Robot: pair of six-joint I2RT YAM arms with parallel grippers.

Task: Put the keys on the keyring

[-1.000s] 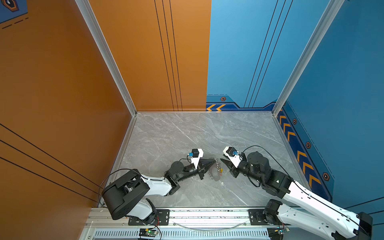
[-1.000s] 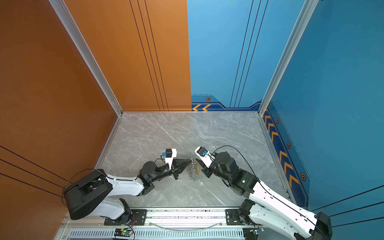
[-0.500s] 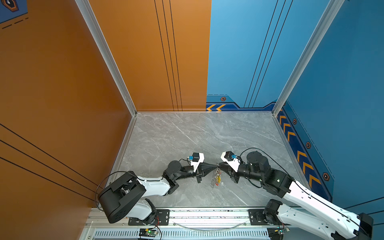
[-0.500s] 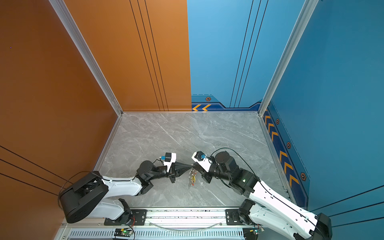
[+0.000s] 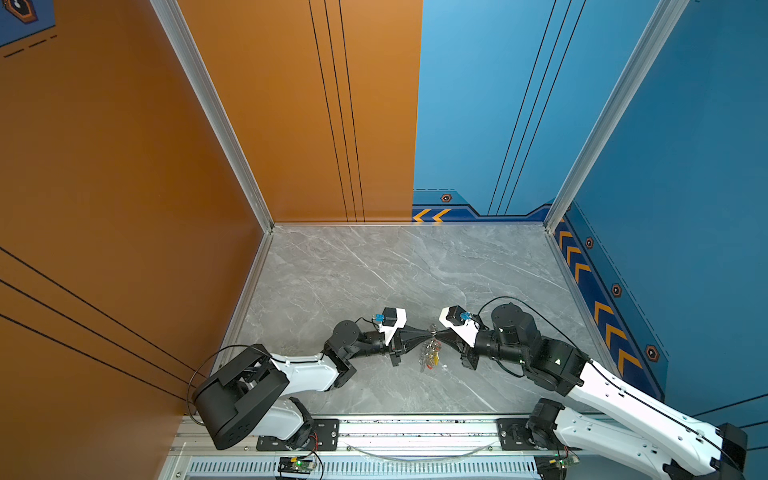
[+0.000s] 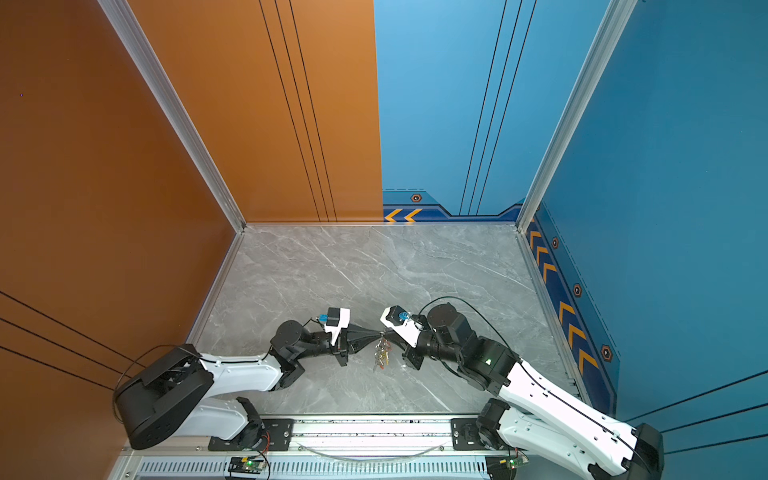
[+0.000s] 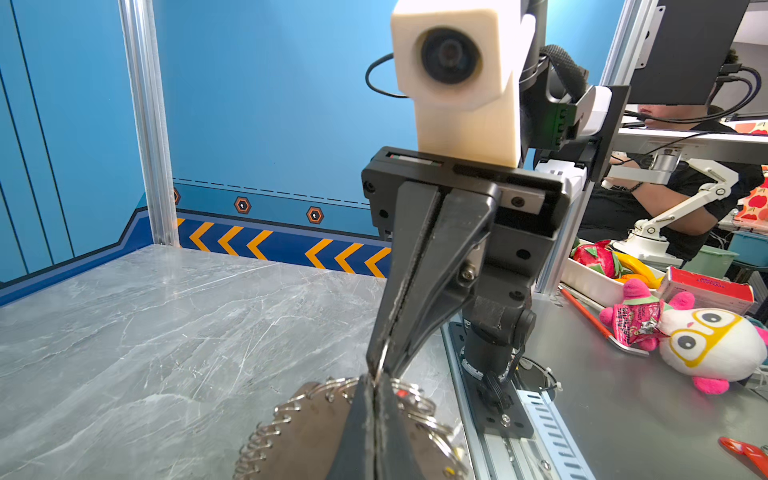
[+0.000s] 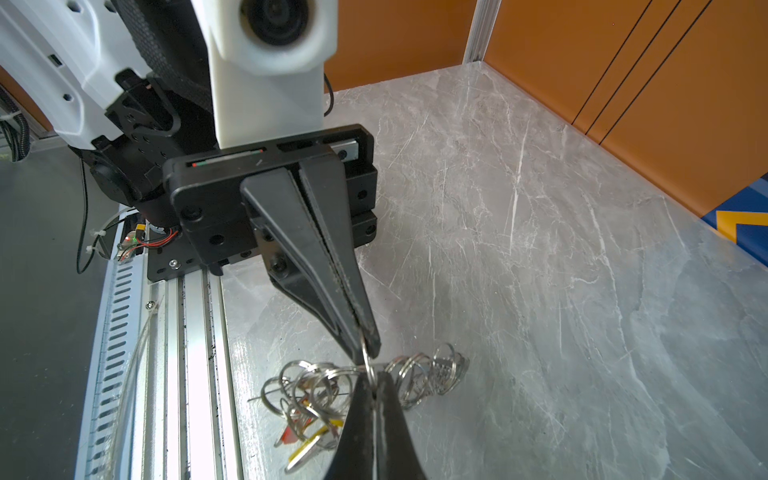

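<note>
Right claw (image 7: 380, 359) is now closing in, meeting left claw (image 8: 368, 347); both are pinching the ring (image 8: 364, 362). Keys (image 8: 305, 436) are dangling, light, slippery: grab heads.

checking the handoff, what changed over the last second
The right gripper moved in toward the left gripper until their tips met, and closed on the keyring. The left gripper stayed shut on that same ring, and the keys stayed bunched beneath it.
</note>
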